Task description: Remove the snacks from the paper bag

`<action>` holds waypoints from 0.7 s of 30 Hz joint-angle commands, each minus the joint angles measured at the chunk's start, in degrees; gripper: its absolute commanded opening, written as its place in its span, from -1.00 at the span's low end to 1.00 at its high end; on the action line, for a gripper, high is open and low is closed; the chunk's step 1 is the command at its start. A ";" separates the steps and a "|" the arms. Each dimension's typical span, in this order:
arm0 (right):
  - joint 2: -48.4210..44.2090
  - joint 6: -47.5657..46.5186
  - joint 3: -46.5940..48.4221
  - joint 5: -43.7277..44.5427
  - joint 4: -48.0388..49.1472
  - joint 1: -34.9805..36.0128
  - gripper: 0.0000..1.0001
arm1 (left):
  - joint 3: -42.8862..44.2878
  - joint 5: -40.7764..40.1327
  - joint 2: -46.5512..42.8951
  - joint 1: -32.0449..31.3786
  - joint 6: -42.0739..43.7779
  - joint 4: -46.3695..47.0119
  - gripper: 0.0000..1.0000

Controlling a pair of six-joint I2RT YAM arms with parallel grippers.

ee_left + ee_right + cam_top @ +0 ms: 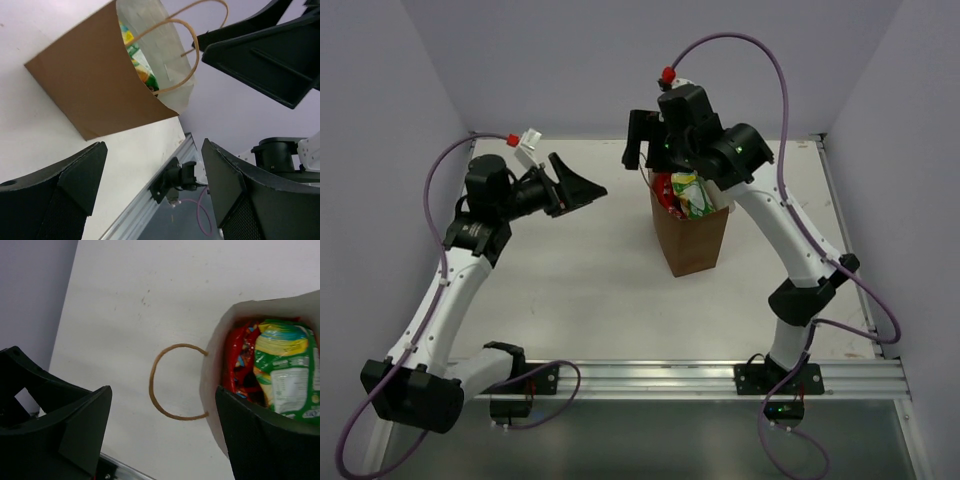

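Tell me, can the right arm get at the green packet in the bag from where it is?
Probably yes. The right arm holds its jaws open over the rim of the paper bag, the green packet sticks up uncovered, and the loop handle lies outward, clear of it.

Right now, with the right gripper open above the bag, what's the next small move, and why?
Probably shift the right gripper sideways until it is centred over the green packet. It is open but off-centre: one side sits at the rim of the bag, the other over the table, while the green packet and red packets show inside the mouth.
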 commanded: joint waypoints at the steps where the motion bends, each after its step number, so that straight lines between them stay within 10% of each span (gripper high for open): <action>1: -6.80 -3.41 -1.92 8.27 -1.30 -0.20 0.74 | 6.34 1.42 4.67 -4.89 -1.59 4.49 0.68; 21: -23.51 -8.77 -19.42 10.13 0.19 -3.89 0.89 | 33.51 -24.24 23.49 -17.55 7.72 -18.63 0.64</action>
